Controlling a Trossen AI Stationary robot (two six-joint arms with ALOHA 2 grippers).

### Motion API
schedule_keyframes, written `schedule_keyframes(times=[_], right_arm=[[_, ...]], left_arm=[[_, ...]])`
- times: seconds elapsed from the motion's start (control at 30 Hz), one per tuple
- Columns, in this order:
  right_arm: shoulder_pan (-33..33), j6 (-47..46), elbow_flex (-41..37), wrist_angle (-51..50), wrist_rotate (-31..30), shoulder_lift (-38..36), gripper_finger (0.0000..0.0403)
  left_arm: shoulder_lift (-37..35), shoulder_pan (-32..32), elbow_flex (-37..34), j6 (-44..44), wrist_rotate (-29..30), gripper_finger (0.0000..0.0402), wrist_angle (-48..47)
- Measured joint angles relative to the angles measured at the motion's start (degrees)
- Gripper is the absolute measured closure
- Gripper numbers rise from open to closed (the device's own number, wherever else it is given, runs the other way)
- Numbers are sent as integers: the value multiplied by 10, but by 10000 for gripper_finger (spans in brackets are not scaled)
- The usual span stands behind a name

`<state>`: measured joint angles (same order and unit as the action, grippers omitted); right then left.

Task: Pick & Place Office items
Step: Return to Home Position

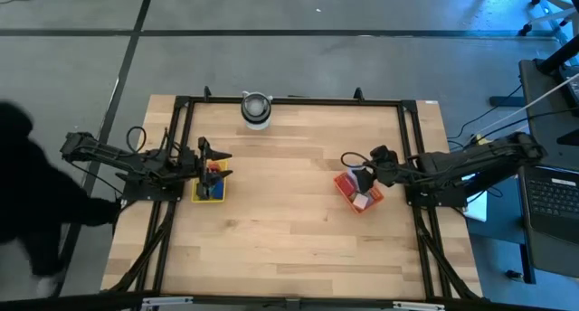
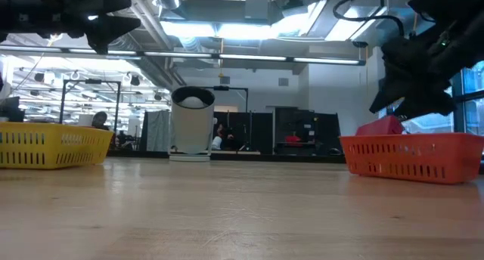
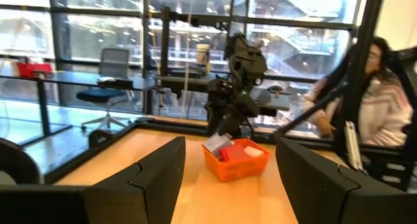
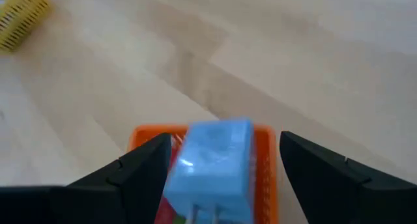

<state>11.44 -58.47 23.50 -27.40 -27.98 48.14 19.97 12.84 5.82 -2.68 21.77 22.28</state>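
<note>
The right hand (image 4: 225,136) hangs wide open and empty right over the orange bin (image 2: 412,158). Beneath the gap between its fingers a blue pronged block (image 4: 212,162) stands in that bin, with red and white pieces beside it. The left hand (image 3: 230,140) is wide and empty too, high above the yellow basket (image 2: 45,145), where blue and red office items (image 1: 213,190) lie. A grey-white cylinder (image 1: 256,109) stands well apart from both hands at the table (image 1: 289,248) edge

table (image 1: 289,230): pale wood grain | basket (image 2: 45,145), 9 o'clock: yellow, slotted | bin (image 2: 412,156), 3 o'clock: orange-red, slotted | adapter (image 4: 212,160) at bin: light blue | cylinder (image 1: 256,110), 12 o'clock: grey-white
</note>
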Motion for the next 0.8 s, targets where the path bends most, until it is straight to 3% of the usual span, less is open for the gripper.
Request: schedule_keyframes(times=[0.23,0.47,0.63,0.8], right_arm=[[-20,99,89,-48,-41,-16,116],[-15,222,197,-99,-57,-75,127],[1,274,200,-102,-57,-158,137],[25,337,161,-21,-19,-232,145]], left_arm=[[-8,0,23,35,12,167,5],[-45,0,95,59,15,167,-114],[-84,0,108,77,13,167,-168],[-125,0,109,84,26,167,-212]])
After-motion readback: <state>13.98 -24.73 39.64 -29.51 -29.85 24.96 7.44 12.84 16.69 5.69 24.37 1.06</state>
